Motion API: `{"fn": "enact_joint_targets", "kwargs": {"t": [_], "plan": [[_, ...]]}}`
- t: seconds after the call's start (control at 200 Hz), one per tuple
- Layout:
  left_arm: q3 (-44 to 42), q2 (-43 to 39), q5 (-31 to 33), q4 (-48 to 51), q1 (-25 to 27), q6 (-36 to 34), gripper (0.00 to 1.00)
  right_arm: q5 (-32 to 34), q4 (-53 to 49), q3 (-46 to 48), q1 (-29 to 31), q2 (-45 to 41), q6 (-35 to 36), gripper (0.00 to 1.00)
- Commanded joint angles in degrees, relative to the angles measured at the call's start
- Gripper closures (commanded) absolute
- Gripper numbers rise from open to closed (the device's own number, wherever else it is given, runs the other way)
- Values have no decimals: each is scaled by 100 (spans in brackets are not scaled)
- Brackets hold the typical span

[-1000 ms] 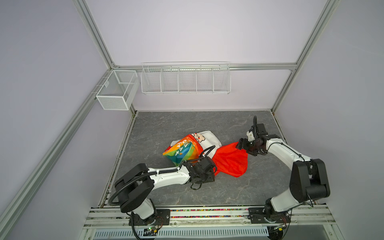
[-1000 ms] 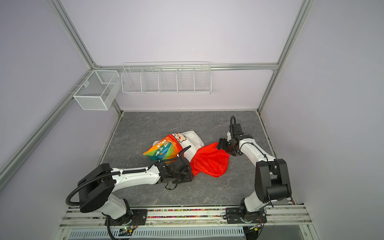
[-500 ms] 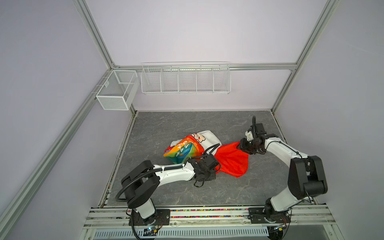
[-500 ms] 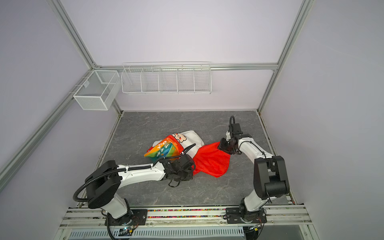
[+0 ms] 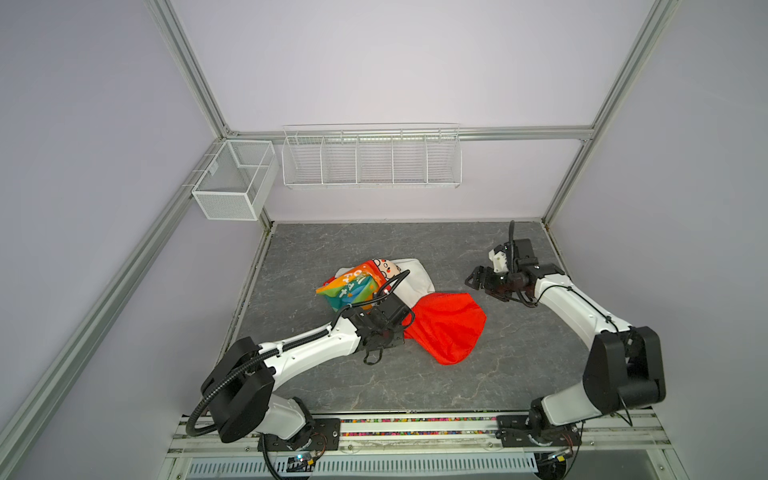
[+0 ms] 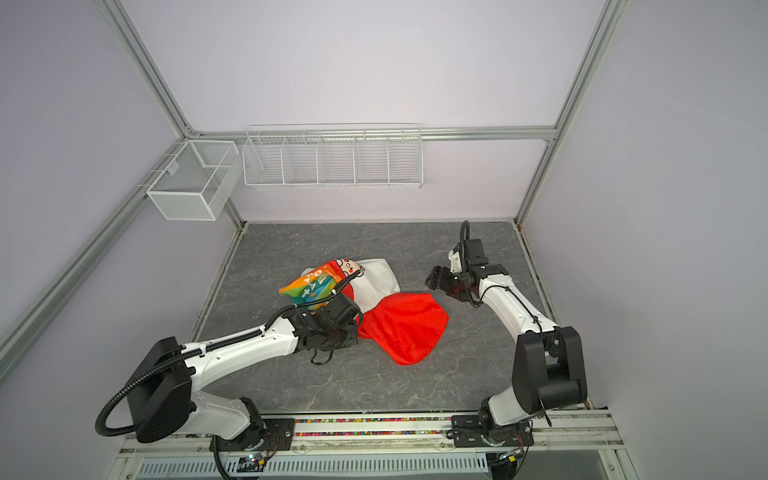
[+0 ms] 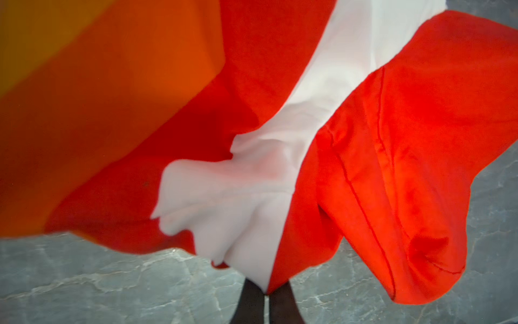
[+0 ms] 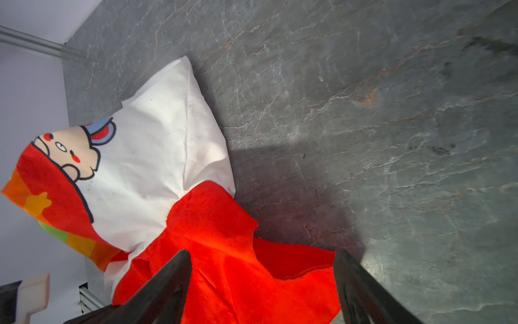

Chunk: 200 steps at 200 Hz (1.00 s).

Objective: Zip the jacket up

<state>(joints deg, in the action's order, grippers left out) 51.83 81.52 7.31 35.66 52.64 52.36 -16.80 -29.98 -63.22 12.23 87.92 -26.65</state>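
Grey marbled table (image 5: 374, 249) fills the lower half of both top views. The jacket (image 5: 409, 286) lies bunched at its centre, with rainbow cloth heaped at upper left and white lining facing up. Its red hood (image 5: 446, 328) fans toward lower right, so the long axis runs diagonally. No zipper shows. The left gripper (image 7: 265, 301) is pinched fully together on fabric where lining meets red. The right gripper (image 5: 475, 281) is spread wide and empty, just off the hood's upper right corner, probably the nearest free edge for it.
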Motion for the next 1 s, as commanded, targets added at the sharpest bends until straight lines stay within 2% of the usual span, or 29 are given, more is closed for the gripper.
{"fn": "enact_joint_targets", "kwargs": {"t": [0.0,0.255,0.485,0.53,0.635,0.72,0.91,0.955,0.995], "plan": [[-276,-208,160,246,-225,-150,100,-177,154,-132,419,384,-121,18],[-759,-488,-27,-28,-739,-249,100,-316,552,-507,1179,1167,-402,20],[-695,-539,-30,-44,-887,-341,100,-412,654,-412,1503,1209,-453,37],[-638,-532,-26,-9,-905,-374,100,-430,660,-336,1526,1110,-455,36],[-514,-541,-17,70,-920,-432,100,-413,678,-22,1533,729,-427,25],[-432,-542,-2,114,-922,-465,100,-325,628,228,1539,426,-403,20],[-325,-573,-12,167,-922,-489,100,-64,452,599,1544,192,-240,21],[-317,-585,-27,169,-922,-511,100,-35,467,667,1545,182,-226,24],[-305,-585,-28,182,-922,-514,100,-47,474,683,1541,183,-224,31]]}}
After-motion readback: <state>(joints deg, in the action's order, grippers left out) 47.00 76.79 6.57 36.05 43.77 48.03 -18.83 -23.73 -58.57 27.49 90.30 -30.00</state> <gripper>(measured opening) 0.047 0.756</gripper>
